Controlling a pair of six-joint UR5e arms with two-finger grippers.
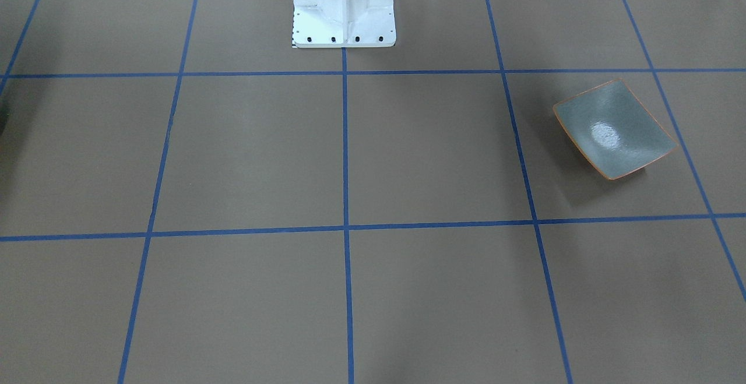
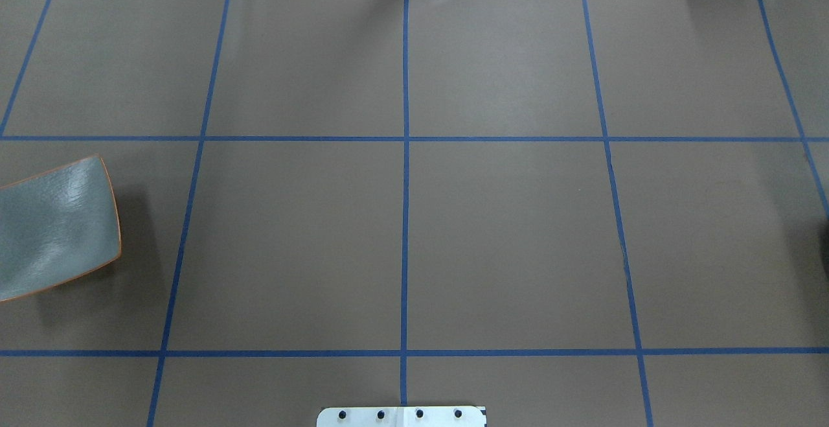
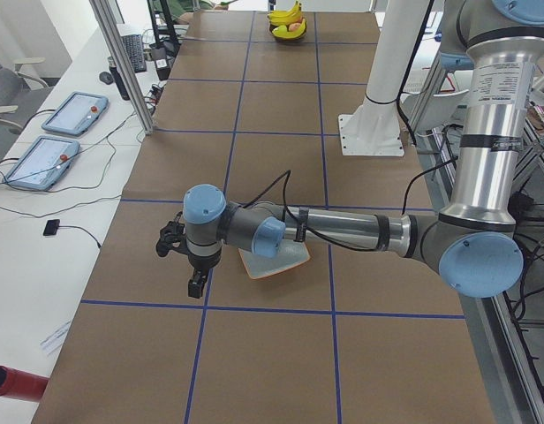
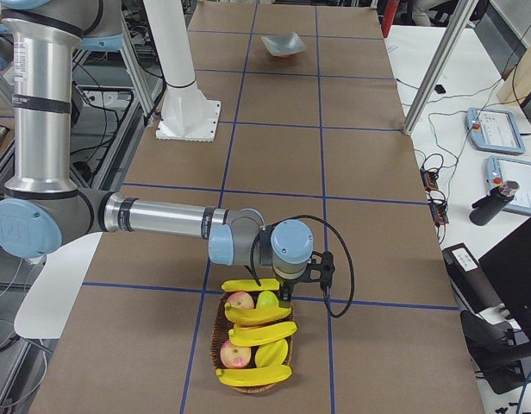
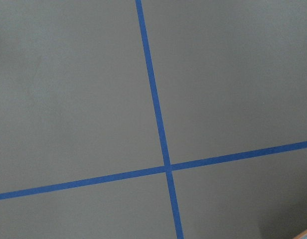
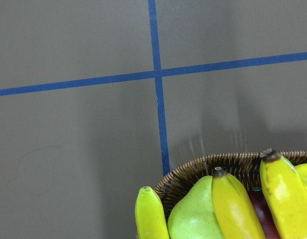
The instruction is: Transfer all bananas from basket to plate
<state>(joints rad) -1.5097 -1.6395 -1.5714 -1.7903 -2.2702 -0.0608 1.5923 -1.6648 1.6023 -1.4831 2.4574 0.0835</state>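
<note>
Several yellow bananas [image 4: 260, 315] lie in a wicker basket [image 4: 221, 328] at the table's right end, mixed with other fruit. In the right wrist view the banana tips [image 6: 235, 206] and the basket rim [image 6: 208, 162] fill the lower right. My right gripper [image 4: 283, 289] hangs just over the basket's far edge; I cannot tell whether it is open or shut. The grey-green plate [image 1: 615, 130] [image 2: 55, 226] sits bare at the left end. My left gripper [image 3: 195, 285] points down beside the plate [image 3: 285, 259], over the table; its state cannot be told either.
A green pear [image 6: 193, 216] and red apples [image 4: 234, 353] share the basket with the bananas. The white robot base [image 1: 344, 8] stands mid-table at my side. Blue tape lines grid the brown table [image 2: 505, 232]. Tablets [image 3: 44, 161] lie on the side desk.
</note>
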